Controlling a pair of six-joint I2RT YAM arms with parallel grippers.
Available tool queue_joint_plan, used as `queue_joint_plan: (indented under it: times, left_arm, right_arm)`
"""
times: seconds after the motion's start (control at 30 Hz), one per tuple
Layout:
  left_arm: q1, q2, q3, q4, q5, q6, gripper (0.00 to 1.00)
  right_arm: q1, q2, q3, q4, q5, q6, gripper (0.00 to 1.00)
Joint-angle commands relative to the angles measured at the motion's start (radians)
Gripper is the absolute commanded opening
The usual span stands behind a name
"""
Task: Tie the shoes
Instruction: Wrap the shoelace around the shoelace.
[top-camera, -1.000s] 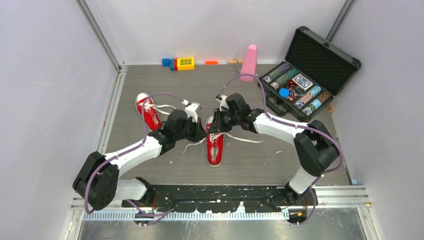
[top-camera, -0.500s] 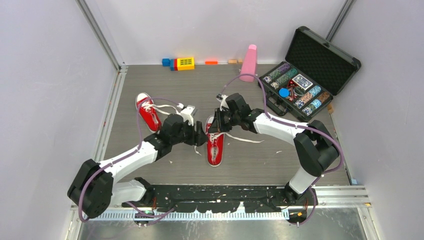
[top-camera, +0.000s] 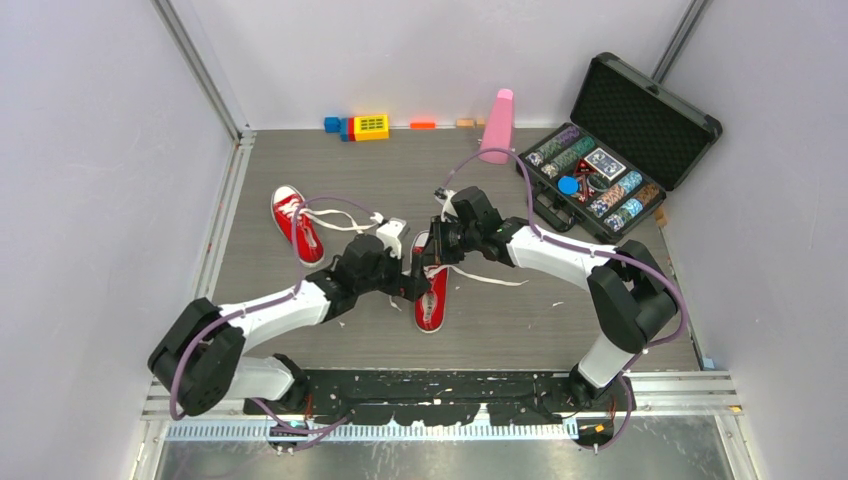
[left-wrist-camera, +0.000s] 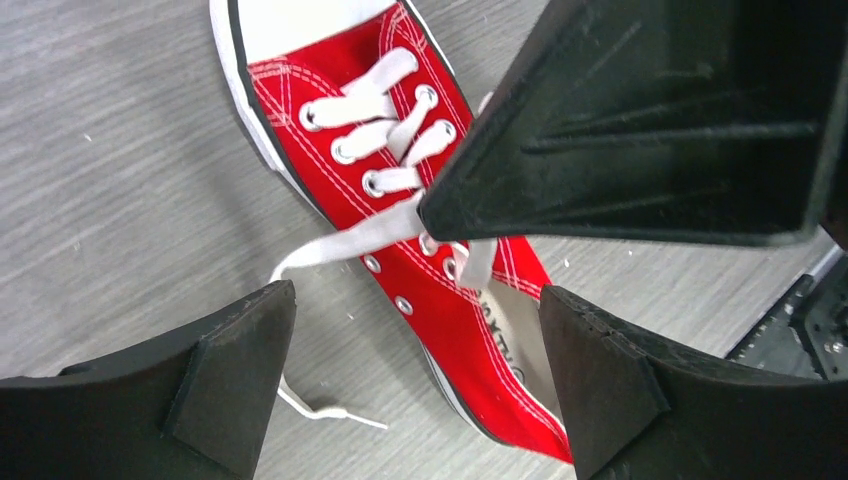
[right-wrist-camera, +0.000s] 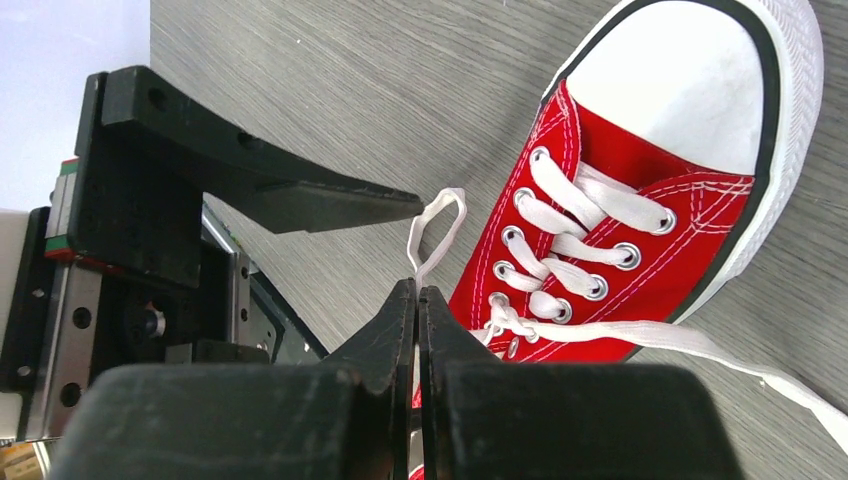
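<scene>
Pinching lace loop w/ right gripper, left gripper spread.

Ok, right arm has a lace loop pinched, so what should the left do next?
Probably lower the open left fingers onto the loose lace strand trailing off the red canvas sneaker and close: the right fingers hold the white lace loop upright.

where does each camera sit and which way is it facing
Top external: above and behind the bases, looking down on the table; left arm, right arm, near shoe and far shoe show.
Left wrist: looks down between the fingers of the open left gripper onto the near shoe's laces.
Right wrist: looks along the shut right gripper, pinching a lace loop, toward the toe.
Shared: both wrist views see the near shoe and the other gripper's finger.
</scene>
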Motion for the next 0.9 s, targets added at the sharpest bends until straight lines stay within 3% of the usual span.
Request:
queue_joint_plan:
  times: [0.0, 0.4, 0.5, 0.6, 0.87]
  left_arm:
    - [-0.001, 0.059, 0.073, 0.053, -0.014, 0.082, 0.93]
    - [0.015, 0.133, 0.186, -0.023, 0.078, 0.254, 0.81]
    - [0.022, 0.165, 0.214, -0.044, 0.135, 0.275, 0.72]
    - [0.022, 0.193, 0.224, -0.045, 0.165, 0.276, 0.56]
    - [0.023, 0.174, 0.186, -0.032, 0.151, 0.265, 0.37]
  right_arm:
    - [0.003, -0.032, 0.033, 0.013, -0.004, 0.016, 0.05]
    - [0.003, -0.031, 0.050, -0.007, -0.010, 0.016, 0.04]
    - [0.003, -0.031, 0.050, -0.007, -0.007, 0.016, 0.04]
    - [0.003, -0.030, 0.050, -0.002, 0.002, 0.020, 0.04]
    - [0.003, -0.019, 0.063, -0.019, 0.030, 0.014, 0.04]
